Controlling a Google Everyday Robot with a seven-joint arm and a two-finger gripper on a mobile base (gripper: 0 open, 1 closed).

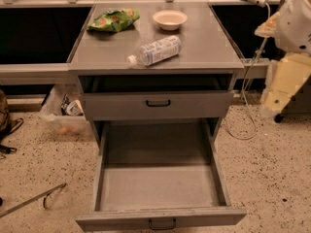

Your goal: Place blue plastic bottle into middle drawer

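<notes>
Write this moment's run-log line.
blue plastic bottle: lying on cabinet top | middle drawer: open, empty | gripper: picture's far right, off bottle

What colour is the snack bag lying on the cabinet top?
The snack bag is green, seen in the camera view; the gripper is at right.

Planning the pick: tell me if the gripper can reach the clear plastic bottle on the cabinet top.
Probably yes. The clear plastic bottle lies near the front edge of the grey cabinet top, nothing over it; the gripper hangs beyond the cabinet's right side, with open space between.
</notes>
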